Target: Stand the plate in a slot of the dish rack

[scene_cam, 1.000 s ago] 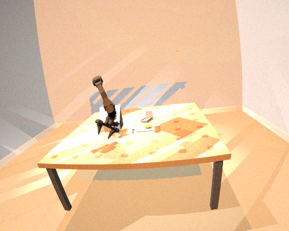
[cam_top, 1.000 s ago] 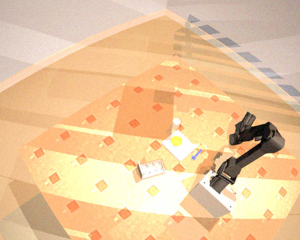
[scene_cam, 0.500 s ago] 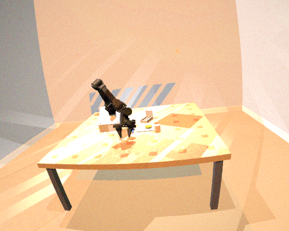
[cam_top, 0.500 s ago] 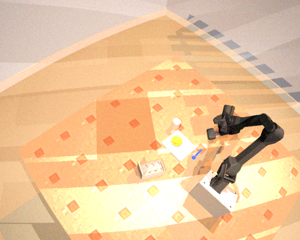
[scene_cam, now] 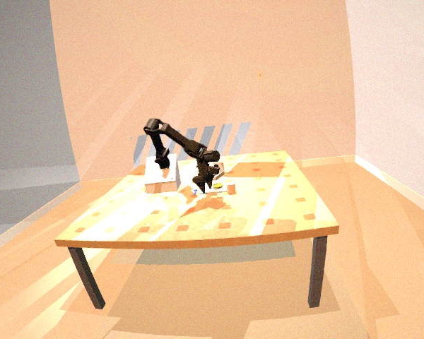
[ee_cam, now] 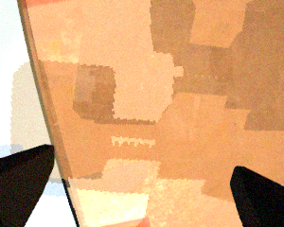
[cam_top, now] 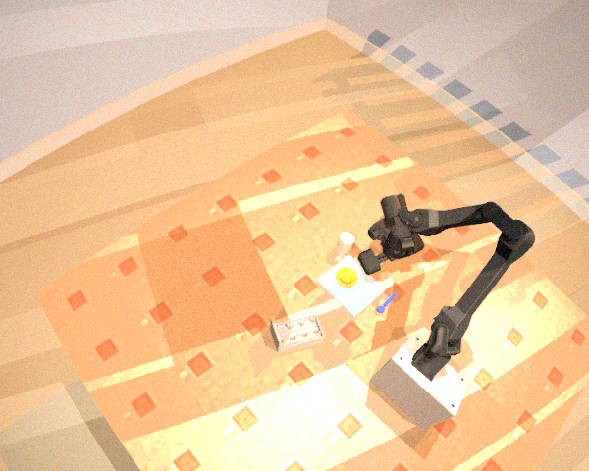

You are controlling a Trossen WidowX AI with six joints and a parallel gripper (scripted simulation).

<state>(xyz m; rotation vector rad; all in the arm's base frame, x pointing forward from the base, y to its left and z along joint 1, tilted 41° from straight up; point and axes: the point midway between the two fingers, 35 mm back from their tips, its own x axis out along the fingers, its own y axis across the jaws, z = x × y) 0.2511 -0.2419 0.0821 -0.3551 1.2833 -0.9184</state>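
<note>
Top: end effector (cam_top: 378, 267) (scene_cam: 207, 188) (ee_cam: 145, 165) is spread, empty, beside yellow plate (cam_top: 346, 277) (scene_cam: 218, 185) on pale square board (cam_top: 354, 305) (scene_cam: 223, 190) (ee_cam: 5, 38); a low sideways approach could shove both. Exterior: cup (cam_top: 346, 239) (scene_cam: 230, 188) sits close, could get clipped. Wrist: fingers straddle board's edge; closing here likely grabs board.

high oblique top, distant frontal exterior, tabletop shared, wrist close-up
</note>
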